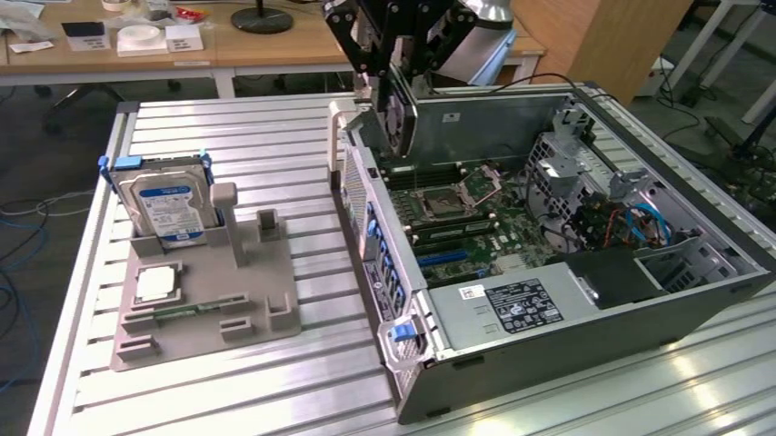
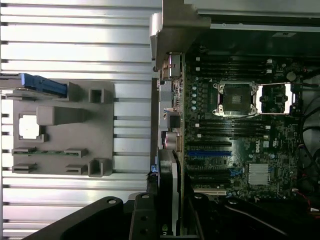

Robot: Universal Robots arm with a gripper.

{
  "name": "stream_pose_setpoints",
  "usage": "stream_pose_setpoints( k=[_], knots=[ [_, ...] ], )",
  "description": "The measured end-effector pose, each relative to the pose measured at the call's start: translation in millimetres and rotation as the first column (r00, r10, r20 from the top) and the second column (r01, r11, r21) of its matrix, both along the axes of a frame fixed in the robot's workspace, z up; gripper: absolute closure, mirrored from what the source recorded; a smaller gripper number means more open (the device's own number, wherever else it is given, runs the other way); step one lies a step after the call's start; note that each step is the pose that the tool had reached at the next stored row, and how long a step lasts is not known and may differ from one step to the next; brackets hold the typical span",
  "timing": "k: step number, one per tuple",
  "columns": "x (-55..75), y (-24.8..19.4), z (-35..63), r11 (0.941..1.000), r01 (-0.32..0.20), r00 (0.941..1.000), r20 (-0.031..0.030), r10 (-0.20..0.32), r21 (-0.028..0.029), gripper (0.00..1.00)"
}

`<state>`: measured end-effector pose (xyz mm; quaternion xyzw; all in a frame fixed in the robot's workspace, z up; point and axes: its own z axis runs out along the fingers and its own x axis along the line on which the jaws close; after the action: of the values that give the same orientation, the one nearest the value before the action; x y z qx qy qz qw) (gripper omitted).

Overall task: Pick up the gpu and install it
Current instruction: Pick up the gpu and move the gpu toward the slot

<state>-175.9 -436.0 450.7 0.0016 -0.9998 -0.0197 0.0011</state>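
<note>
Slotted aluminium table [image 1: 243, 391] fills the near ground, light glaring off its rails at the exterior view's near right. Far side: wooden desks [image 1: 261, 50] carrying small boxes [image 1: 140, 38] and a black lamp base [image 1: 262, 18]; wooden cabinet [image 1: 612, 41] at far right. Grey floor [image 1: 54, 154] at the left, with loose blue cables [image 1: 10, 291] lying on it.

**Cam setup: one high oblique, one top-down on the wrist**

Exterior view: raised, off the table [image 1: 243, 136], angled down. Mid-range, with the whole open PC case [image 1: 570, 345] and grey fixture [image 1: 261, 282] in frame and desks [image 1: 145, 54] behind.

Wrist view: close, facing straight down over the case edge. The gripper [image 2: 167, 200] with the gpu [image 2: 168, 172] edge-on sits in the near foreground.

Shared: motherboard [image 1: 473, 227] [image 2: 240, 150], fixture, table slats.
</note>
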Motion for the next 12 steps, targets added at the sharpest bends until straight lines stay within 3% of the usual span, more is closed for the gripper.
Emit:
stream_pose_setpoints(
  k=[12],
  knots=[
    [22.0,0.0,0.0,1.0000,0.000,1.0000,0.0000,0.000,-0.0001,0.72]
  ],
)
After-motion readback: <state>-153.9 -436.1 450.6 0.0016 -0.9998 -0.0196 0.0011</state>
